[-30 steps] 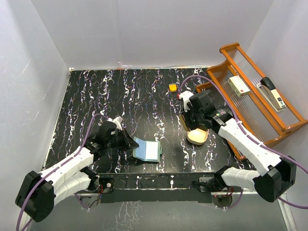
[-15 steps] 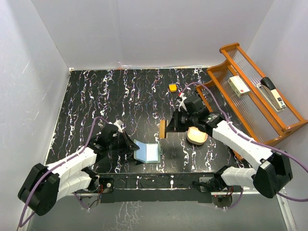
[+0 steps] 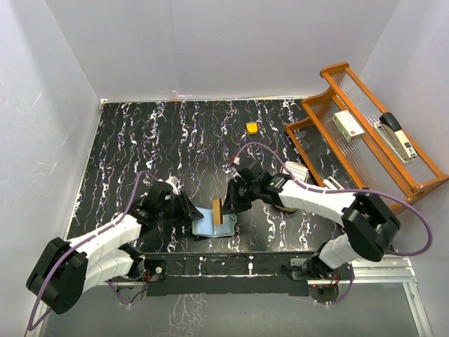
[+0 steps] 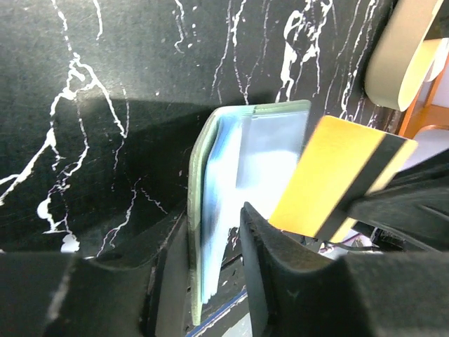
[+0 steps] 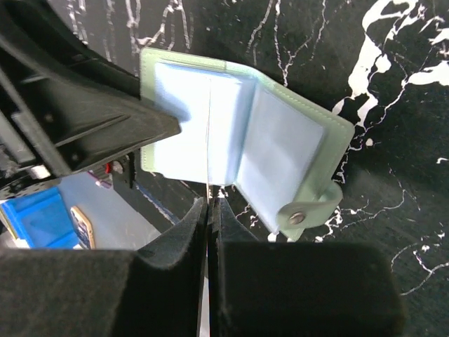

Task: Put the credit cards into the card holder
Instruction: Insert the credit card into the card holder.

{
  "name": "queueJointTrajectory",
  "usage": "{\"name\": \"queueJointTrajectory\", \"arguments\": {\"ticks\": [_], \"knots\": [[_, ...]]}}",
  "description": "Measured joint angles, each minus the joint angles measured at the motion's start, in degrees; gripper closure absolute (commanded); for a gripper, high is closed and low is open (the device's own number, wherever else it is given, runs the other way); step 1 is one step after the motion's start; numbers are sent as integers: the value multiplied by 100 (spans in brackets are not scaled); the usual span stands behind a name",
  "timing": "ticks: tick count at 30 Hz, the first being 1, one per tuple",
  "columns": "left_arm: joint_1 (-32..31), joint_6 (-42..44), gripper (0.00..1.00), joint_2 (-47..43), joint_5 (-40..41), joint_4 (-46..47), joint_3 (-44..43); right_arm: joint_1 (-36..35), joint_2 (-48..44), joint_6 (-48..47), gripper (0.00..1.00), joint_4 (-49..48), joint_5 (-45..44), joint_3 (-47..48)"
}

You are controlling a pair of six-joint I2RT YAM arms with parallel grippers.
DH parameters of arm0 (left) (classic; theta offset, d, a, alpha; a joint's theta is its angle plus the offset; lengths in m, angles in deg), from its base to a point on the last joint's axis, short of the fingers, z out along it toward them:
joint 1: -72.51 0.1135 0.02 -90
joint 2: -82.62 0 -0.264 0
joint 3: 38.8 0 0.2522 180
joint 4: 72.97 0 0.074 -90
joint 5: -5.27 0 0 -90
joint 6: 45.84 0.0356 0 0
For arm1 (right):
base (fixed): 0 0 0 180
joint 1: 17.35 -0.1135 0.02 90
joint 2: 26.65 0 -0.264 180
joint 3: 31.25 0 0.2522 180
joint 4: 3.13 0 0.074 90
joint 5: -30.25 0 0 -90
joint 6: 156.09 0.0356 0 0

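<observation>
A yellow credit card (image 4: pixel 330 179) is being pinched between the closed fingers of the right gripper (image 5: pixel 210 205), just past their tips over the open card holder (image 5: pixel 280 151). One flap of the holder sits loosely between the fingers of the left gripper (image 4: pixel 210 239).

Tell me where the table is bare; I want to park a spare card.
Bare: the back-left of the table, from its left edge to the orange block. Crowded: front centre, where the left gripper and right gripper, pinching a card, meet at the card holder.
</observation>
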Motion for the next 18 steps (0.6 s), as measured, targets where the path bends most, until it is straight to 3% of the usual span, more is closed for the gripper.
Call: {"name": "queueJointTrajectory", "arguments": {"ticks": [10, 18], "knots": [[0, 240, 71, -293, 197, -531, -2, -94, 509, 42, 100, -120, -306, -328], [0, 240, 100, -605, 256, -616, 114, -94, 562, -26, 100, -127, -404, -382]]}}
